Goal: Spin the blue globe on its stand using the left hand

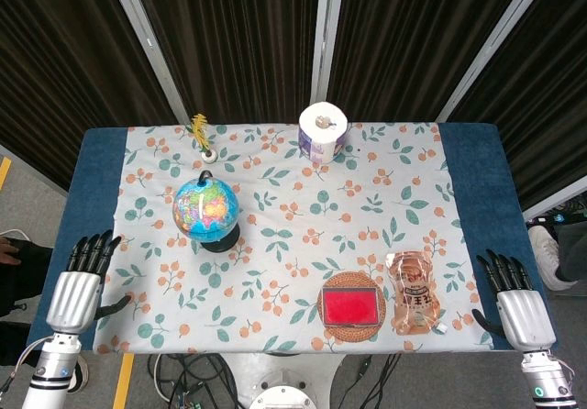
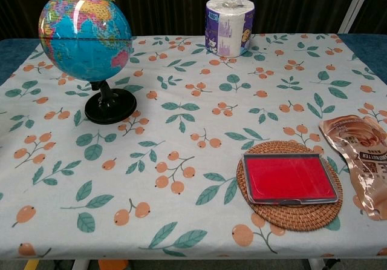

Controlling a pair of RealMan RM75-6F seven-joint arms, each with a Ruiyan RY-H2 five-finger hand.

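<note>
Printed characters are seen on the brown snack packet (image 2: pixel 361 159), just right of the woven coaster (image 2: pixel 290 218); large dark characters run across its width but cannot be read with certainty. Cartoon print and small lettering are carried on the purple wrapper of the toilet roll (image 2: pixel 229 28), well beyond the coaster at the far edge; nothing there is legible. Map labels are present on the blue globe (image 2: pixel 84 37), far left of the coaster, too small to be read.
</note>
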